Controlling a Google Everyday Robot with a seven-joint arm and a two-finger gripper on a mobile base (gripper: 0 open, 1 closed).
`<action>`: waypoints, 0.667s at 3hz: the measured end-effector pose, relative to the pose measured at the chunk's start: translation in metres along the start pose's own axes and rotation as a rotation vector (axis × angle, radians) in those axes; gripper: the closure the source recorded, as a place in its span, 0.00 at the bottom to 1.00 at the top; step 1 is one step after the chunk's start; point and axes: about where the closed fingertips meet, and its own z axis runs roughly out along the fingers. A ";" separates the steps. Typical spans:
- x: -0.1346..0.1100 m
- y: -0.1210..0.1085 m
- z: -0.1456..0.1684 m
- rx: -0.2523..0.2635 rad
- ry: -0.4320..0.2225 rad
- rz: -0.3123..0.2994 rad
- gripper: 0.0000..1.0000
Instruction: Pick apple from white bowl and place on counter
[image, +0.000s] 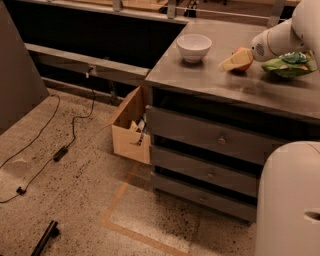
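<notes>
Though its near-left side is covered by a pale jaw, the apple (245, 54) shows as a red-orange curve out of the bowl, over the far right part of the grey surface (215, 86). A dark shadow lies under it, and it rests on the surface. The gripper (239, 60) is at the apple, reaching in from the right edge on a white arm (278, 41) that is cut off at the frame's side. One jaw lies across the fruit; the other is hidden behind it, so I cannot tell whether the jaws pinch it or merely flank it.

Left of the apple, apart from it, the white bowl (194, 47) stands upright near the far left corner, empty as far as its inside shows. Just right of the apple, a green snack bag (290, 65) lies partly behind the arm.

Below the front edge are three knobbed drawers (210, 137). A cardboard box (129, 131) sits against the cabinet's left side, its contents unclear. Cables (61, 150) trail over the speckled floor, and a white robot body (287, 200) fills the lower right corner.
</notes>
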 end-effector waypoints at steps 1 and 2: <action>-0.002 -0.002 -0.007 0.005 -0.027 0.011 0.00; -0.010 -0.017 -0.037 0.047 -0.089 0.026 0.00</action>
